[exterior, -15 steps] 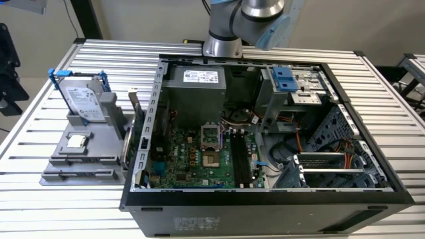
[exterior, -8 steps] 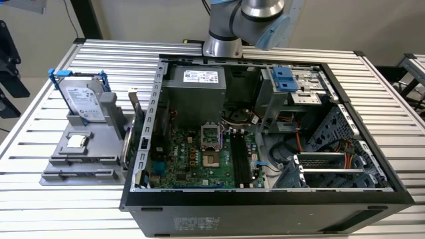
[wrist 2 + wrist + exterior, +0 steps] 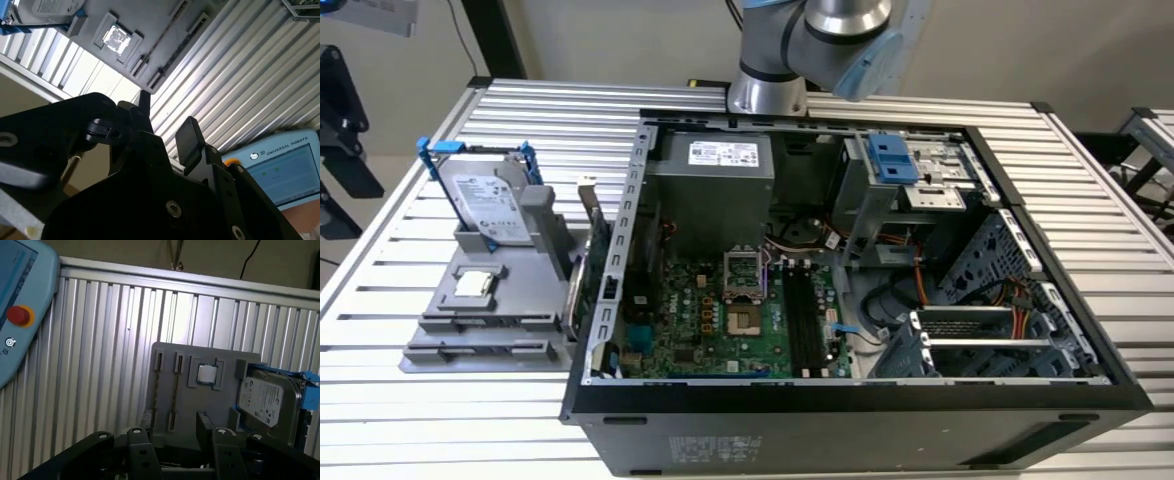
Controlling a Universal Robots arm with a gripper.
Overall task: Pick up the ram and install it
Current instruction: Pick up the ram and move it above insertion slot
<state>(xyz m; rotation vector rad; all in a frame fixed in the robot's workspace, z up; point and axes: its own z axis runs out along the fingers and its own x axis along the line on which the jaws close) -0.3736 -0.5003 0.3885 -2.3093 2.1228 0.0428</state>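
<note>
My gripper [image 3: 166, 117] hangs high above the slatted table with its two black fingers apart and nothing between them. It also shows in the first wrist view [image 3: 175, 419]. Below it lies the grey parts holder [image 3: 200, 402], also seen in the exterior view [image 3: 500, 305]. A thin dark strip, seen edge-on and likely the ram [image 3: 176, 390], stands in one of the holder's long slots; the second wrist view shows it too [image 3: 159, 37]. The open computer case [image 3: 854, 395] shows its motherboard with black memory slots [image 3: 803, 320].
On the holder a silver hard drive in a blue frame [image 3: 491, 200] stands upright beside a small square chip [image 3: 474, 283]. A teach pendant [image 3: 20, 315] lies on the table. The arm [image 3: 801, 45] rises behind the case. Bare slatted table [image 3: 400, 400] surrounds the holder except on the side by the case.
</note>
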